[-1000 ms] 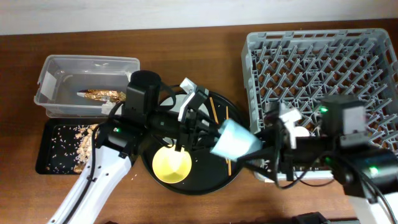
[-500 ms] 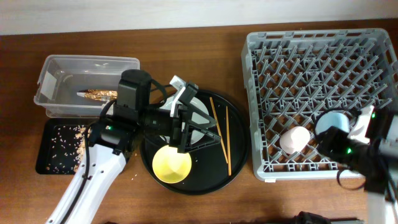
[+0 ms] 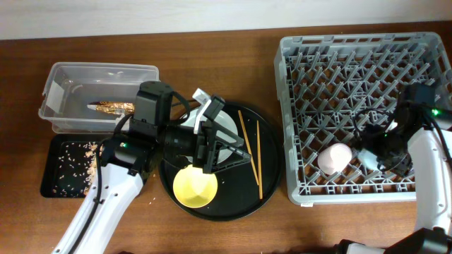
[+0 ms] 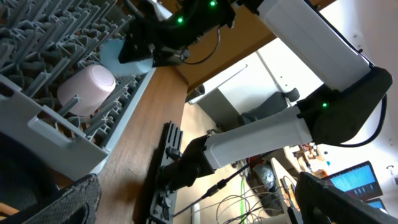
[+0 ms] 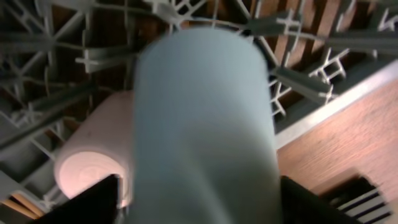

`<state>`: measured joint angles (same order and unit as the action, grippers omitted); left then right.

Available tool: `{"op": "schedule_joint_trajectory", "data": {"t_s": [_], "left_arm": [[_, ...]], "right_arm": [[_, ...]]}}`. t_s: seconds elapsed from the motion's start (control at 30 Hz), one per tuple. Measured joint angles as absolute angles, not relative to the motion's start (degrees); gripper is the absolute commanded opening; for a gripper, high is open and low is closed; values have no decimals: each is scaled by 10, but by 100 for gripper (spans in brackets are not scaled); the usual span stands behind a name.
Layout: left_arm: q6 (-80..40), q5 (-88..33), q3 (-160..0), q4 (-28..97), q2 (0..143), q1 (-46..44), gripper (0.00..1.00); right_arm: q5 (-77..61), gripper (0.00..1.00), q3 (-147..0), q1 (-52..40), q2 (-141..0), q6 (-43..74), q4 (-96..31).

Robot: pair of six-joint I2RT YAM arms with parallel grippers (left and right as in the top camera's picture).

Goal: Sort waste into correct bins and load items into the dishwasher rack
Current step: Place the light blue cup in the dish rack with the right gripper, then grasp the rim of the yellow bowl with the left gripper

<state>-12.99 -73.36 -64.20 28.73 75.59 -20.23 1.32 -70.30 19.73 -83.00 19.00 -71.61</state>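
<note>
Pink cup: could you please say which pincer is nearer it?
Right: its pincer, releasing the blue cup, is beside the pink cup; the left pincer is over the round tray.

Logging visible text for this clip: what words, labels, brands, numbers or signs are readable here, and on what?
No text is readable in any view.
Screen in the background of the left wrist view: lit, contents too small and blurred to read.
Clear tub, foil wrapper, dishwasher rack, pink cup, blue cup: no visible markings.
</note>
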Motion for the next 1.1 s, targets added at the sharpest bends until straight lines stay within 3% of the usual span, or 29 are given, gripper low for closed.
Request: {"op": "schedule_joint_trajectory", "data": {"t_s": [0.13,0.27,0.37,0.4,0.53,0.7,0.8,0.9,1.1], "left_arm": [[-119,-725,-642,298,756,-202,99],[-101,-685,-643,349,756,-202,97],[-90,-547,-645,468,756,-215,93],[-94,-497,-646,492,756,-223,83],[-141,-231,-639,581,756,-302,62],[-224,-67,-555,509,766,-409,52],[-260,-16,-496,446,820,-461,35],[-276,6,-489,412,867,-468,1],[-282,35,-512,451,883,-469,0]], "right_arm": [[-34,90,-743,197,-825,177,-770],[-130,92,-767,197,-735,124,-802],[-214,93,-778,197,-616,72,-823],[-237,93,-779,197,-583,59,-831],[-281,93,-781,197,-508,36,-843],[-302,93,-781,197,-495,27,-849],[-306,93,-781,197,-496,27,-853],[-307,93,-781,197,-496,27,-853],[-308,93,-780,197,-496,26,-853]]}}
